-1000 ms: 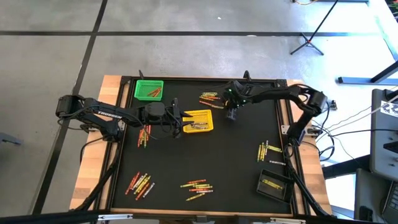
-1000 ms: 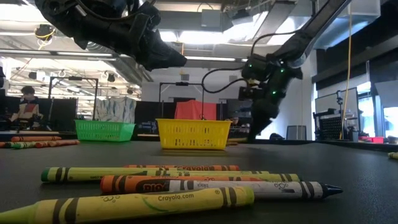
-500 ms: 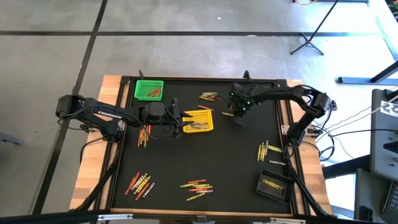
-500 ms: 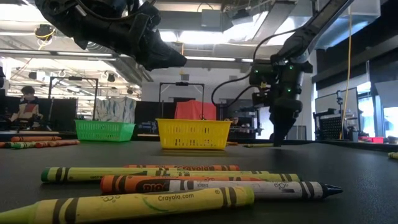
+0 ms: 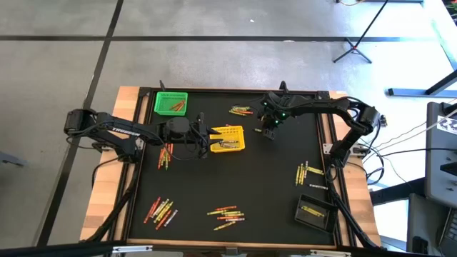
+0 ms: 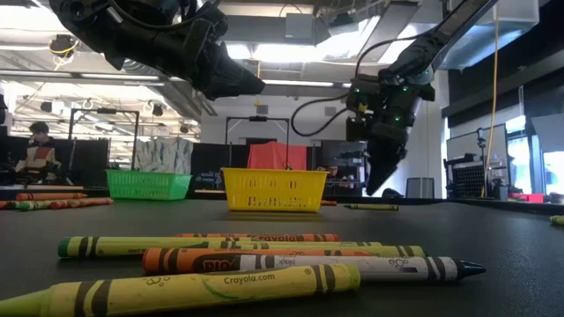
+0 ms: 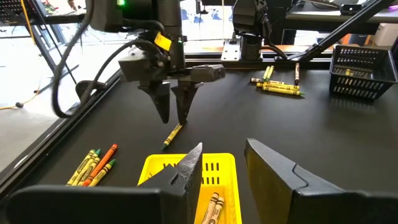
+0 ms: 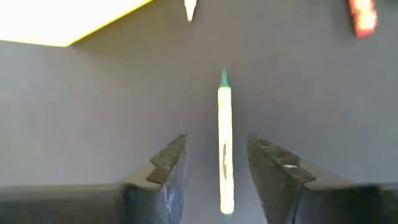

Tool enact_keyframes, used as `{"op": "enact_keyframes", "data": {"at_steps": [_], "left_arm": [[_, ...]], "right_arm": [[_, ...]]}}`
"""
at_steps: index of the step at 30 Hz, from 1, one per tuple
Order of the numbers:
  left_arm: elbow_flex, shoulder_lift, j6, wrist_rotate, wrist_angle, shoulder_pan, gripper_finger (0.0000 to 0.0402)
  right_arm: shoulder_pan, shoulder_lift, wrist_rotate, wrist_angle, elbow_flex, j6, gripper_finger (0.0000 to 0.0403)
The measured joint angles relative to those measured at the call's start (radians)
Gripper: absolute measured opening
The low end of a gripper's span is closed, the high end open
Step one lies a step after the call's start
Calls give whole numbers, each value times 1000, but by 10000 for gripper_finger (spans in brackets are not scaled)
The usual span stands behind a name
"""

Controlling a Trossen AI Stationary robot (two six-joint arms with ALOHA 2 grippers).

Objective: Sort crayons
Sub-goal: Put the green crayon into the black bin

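Crayons lie in loose heaps on the black mat [image 5: 214, 178]. My right gripper [image 5: 267, 133] hangs open just right of the yellow basket [image 5: 227, 138], fingers pointing down at a slant. One yellow-green crayon [image 8: 224, 149] lies flat on the mat under it, between the fingers but apart from them [image 7: 172, 135]. My left gripper [image 7: 222, 149] stands open over the yellow basket's left rim, with nothing between its fingers. A few crayons [image 7: 211, 208] lie in that basket.
A green basket [image 5: 171, 103] stands at the far left and a black basket [image 5: 314, 210] at the near right. Crayon heaps lie at the far middle [image 5: 241, 111], left [image 5: 166, 153], near left [image 5: 161, 210], near middle [image 5: 227, 213] and right [image 5: 310, 173].
My right gripper swung a little toward the table's right edge and stood upright with its tips at the mat, then rose and tipped back toward the yellow basket. A crayon now lies free on the mat below it. My left gripper kept still.
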Motion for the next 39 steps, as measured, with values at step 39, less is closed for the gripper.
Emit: {"op": "enact_keyframes", "data": {"at_steps": [39], "left_arm": [[0,0,-1,0,4,0,107]], "right_arm": [[26,-40,44,60,-75,-25,22]]}}
